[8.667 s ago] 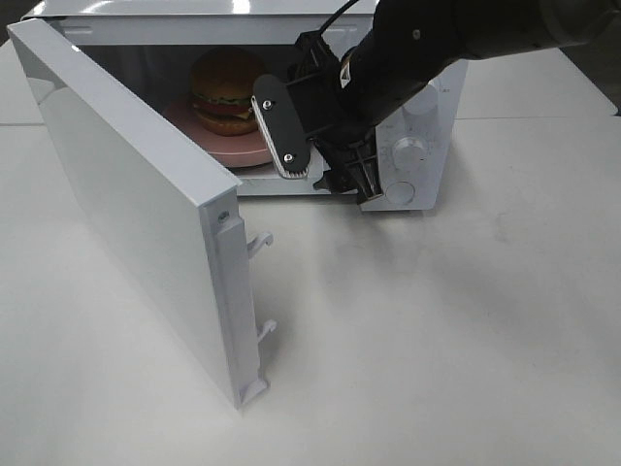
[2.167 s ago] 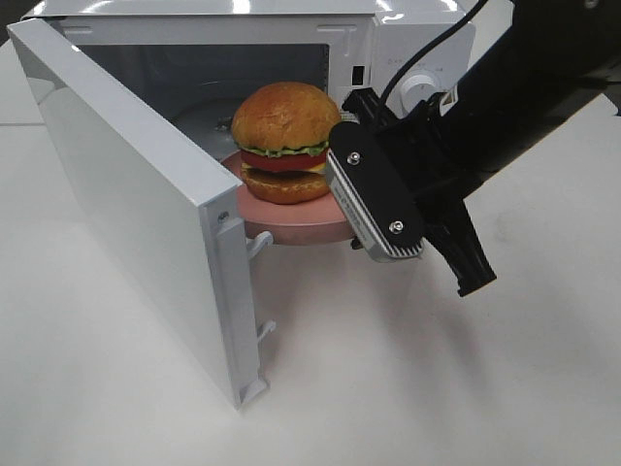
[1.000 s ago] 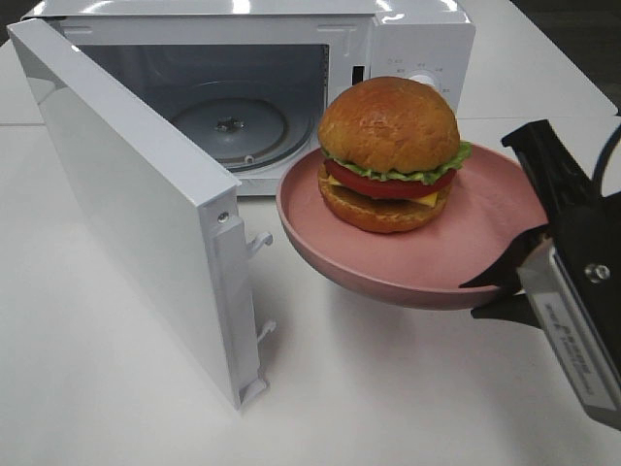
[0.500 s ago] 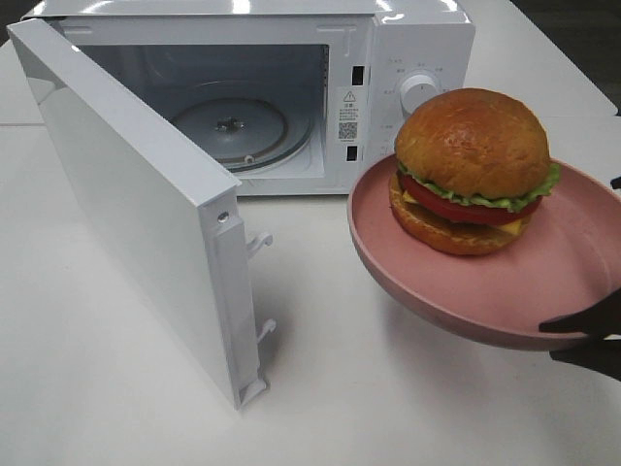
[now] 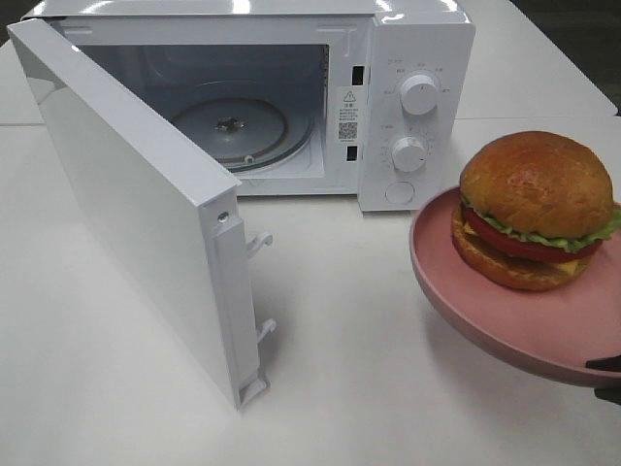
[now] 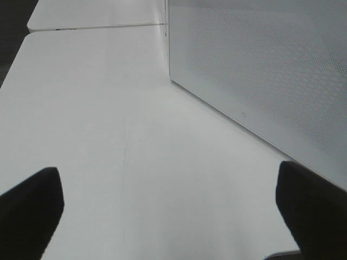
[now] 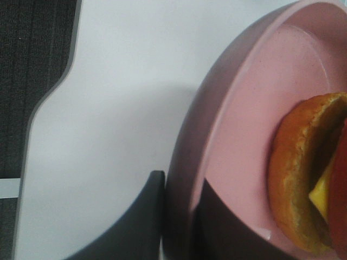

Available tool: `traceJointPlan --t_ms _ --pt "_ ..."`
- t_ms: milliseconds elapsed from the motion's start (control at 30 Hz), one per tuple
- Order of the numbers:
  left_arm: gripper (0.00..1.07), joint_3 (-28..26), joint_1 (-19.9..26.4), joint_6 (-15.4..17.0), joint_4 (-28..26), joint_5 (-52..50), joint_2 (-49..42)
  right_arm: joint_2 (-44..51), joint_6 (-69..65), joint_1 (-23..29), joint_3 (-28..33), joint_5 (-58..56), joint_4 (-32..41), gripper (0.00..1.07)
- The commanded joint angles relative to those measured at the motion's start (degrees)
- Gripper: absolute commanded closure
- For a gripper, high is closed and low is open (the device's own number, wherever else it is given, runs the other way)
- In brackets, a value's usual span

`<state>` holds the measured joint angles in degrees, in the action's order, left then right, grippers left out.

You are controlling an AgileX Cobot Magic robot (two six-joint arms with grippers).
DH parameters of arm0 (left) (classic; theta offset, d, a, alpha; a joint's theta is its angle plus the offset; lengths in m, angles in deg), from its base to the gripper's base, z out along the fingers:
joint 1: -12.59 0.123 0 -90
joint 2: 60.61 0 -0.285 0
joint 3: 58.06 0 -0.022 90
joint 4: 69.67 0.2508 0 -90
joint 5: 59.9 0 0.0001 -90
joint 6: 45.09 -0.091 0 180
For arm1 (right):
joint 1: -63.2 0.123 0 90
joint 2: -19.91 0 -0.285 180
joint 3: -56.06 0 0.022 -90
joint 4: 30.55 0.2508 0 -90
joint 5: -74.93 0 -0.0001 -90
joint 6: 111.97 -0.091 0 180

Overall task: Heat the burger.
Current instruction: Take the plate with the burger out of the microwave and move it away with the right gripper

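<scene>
The burger (image 5: pixel 536 209), with its domed orange-brown bun, lettuce and tomato, sits on a pink dish (image 5: pixel 485 311) held in the air at the right, in front of the microwave's control panel (image 5: pixel 412 116). My right gripper (image 7: pixel 181 216) is shut on the dish's rim (image 7: pixel 217 135), one dark finger outside and one inside; the burger (image 7: pixel 303 179) lies just beyond. In the exterior view only dark finger tips (image 5: pixel 606 365) show at the edge. My left gripper (image 6: pixel 173 211) is open and holds nothing, its fingers (image 6: pixel 30 208) wide apart over bare table.
The white microwave (image 5: pixel 291 29) stands at the back with its door (image 5: pixel 126 194) swung wide open toward the front left. Its glass turntable (image 5: pixel 230 124) is bare. A dotted white panel of the microwave (image 6: pixel 260 70) takes up the upper right of the left wrist view.
The dish with the burger has moved right and lower, away from the microwave opening. The right gripper has slid almost out of the exterior view. The left arm is unchanged.
</scene>
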<state>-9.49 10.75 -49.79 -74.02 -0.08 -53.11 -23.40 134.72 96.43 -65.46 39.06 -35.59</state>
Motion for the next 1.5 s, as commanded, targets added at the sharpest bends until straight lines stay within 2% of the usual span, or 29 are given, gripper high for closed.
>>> traceJointPlan --t_ms 33,167,233,567,767,1100,1167,1267,1333,1433,1500 --pt "0.07 0.1 0.2 0.0 -0.2 -0.5 -1.3 0.9 -8.4 -0.1 0.5 3.6 -5.2 1.03" --pt "0.07 0.1 0.2 0.0 -0.2 -0.5 -1.3 0.9 -13.8 -0.1 1.0 3.6 -9.2 1.03" --pt "0.07 0.1 0.2 0.0 -0.2 -0.5 -1.3 0.9 -20.1 -0.1 1.7 3.6 -14.3 1.03" --pt "0.07 0.1 0.2 0.0 -0.2 -0.5 -1.3 0.6 -42.0 -0.1 1.9 2.1 -24.4 1.03" --pt "0.07 0.1 0.2 0.0 -0.2 -0.5 -1.3 -1.6 -49.0 -0.1 1.9 2.1 -28.8 1.03" --pt "0.07 0.1 0.2 0.0 -0.2 -0.5 -1.3 -9.7 -57.8 -0.1 0.2 2.1 -33.7 1.03" --pt "0.07 0.1 0.2 0.0 -0.2 -0.5 -1.3 -14.2 -65.1 -0.1 -1.1 1.8 -37.0 1.03" --pt "0.07 0.1 0.2 0.0 -0.2 -0.5 -1.3 -15.6 -67.0 -0.1 -1.8 1.5 -37.5 1.03" --pt "0.07 0.1 0.2 0.0 -0.2 -0.5 -1.3 -21.4 -75.2 -0.1 -4.4 -0.6 -40.9 1.03" --pt "0.07 0.1 0.2 0.0 -0.2 -0.5 -1.3 -23.1 -77.7 -0.1 -5.0 -1.3 -41.9 1.03" --pt "0.07 0.1 0.2 0.0 -0.2 -0.5 -1.3 -29.3 -86.6 -0.1 -7.6 -4.2 -44.9 1.03"
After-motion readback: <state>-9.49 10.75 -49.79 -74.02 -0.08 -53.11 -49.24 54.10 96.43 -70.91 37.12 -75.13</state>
